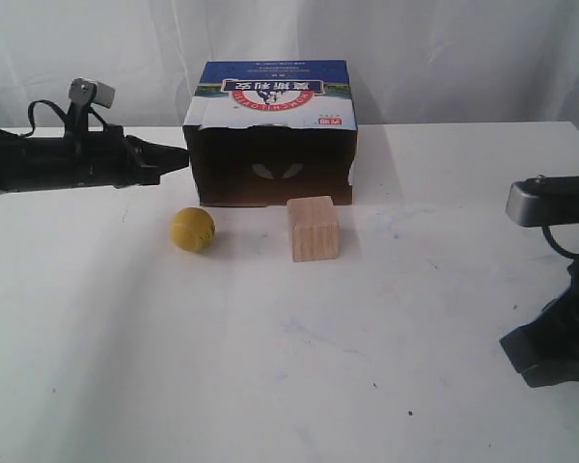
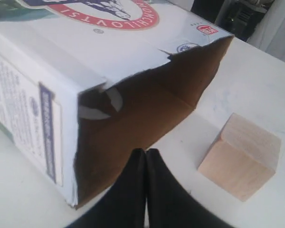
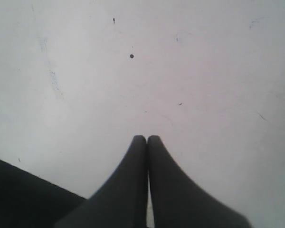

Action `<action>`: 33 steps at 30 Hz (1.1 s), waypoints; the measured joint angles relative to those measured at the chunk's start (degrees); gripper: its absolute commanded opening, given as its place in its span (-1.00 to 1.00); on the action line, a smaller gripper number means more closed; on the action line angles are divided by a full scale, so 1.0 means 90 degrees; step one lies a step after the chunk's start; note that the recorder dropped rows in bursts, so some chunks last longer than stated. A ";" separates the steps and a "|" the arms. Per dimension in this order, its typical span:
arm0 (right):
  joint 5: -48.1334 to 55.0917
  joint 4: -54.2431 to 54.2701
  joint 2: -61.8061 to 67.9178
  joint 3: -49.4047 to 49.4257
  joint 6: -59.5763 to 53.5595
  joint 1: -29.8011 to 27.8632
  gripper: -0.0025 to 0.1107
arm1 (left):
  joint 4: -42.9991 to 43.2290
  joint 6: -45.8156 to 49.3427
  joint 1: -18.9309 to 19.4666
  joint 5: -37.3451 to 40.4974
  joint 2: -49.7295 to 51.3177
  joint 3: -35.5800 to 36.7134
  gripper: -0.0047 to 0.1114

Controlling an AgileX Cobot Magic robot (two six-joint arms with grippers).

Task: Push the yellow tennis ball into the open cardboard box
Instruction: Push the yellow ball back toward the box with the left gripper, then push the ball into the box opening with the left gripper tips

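The yellow tennis ball (image 1: 192, 230) rests on the white table, just in front of the left corner of the open cardboard box (image 1: 270, 135). The box's dark opening faces the camera, and its blue printed top carries a red-white logo. My left gripper (image 1: 180, 157) is shut and empty; it hovers above and behind the ball, its tip near the box's left front edge. In the left wrist view the left gripper (image 2: 146, 152) points at the brown inside of the box (image 2: 147, 104); the ball is hidden there. My right gripper (image 3: 147, 138) is shut over bare table, far right.
A pale wooden cube (image 1: 314, 229) stands right of the ball, in front of the box's right half, and the cube (image 2: 240, 156) also shows in the left wrist view. The right arm's gripper shows at the picture's right edge. White curtain hangs behind.
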 measured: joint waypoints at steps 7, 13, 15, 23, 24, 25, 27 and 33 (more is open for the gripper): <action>-0.0004 0.0000 0.0000 0.0000 0.0024 0.0000 -0.96 | 0.0000 -0.0174 0.0280 0.0355 -0.0049 0.0768 -0.92; -0.0077 0.0000 0.0000 0.0000 0.0036 0.0000 -0.96 | 0.0000 0.0104 0.0226 0.1095 -0.0049 0.1246 -0.92; -0.0091 0.0000 0.0000 0.0000 0.0036 0.0000 -0.96 | 0.0000 0.0268 0.0195 0.1015 -0.0049 0.1310 -0.92; -0.0082 0.0000 0.0000 0.0000 0.0036 0.0000 -0.96 | 0.0000 0.0613 0.0057 0.0139 0.0277 0.1156 -0.92; -0.0073 0.0000 0.0000 0.0000 0.0036 0.0000 -0.96 | 0.0000 0.0613 0.0057 0.0124 0.0339 0.1047 -0.92; -0.0010 0.0000 0.0000 0.0000 0.0036 0.0000 -0.96 | 0.0000 0.0613 0.0057 0.0113 0.0443 0.0880 -0.92; 0.0154 0.0000 0.0000 0.0000 0.0053 0.0000 -0.96 | 0.0000 0.0613 0.0057 0.0054 0.0594 0.0627 -0.92; 0.0217 0.0000 0.0000 0.0000 0.0160 0.0000 -0.96 | 0.0000 0.0601 0.0057 0.0438 0.0994 0.0225 -0.92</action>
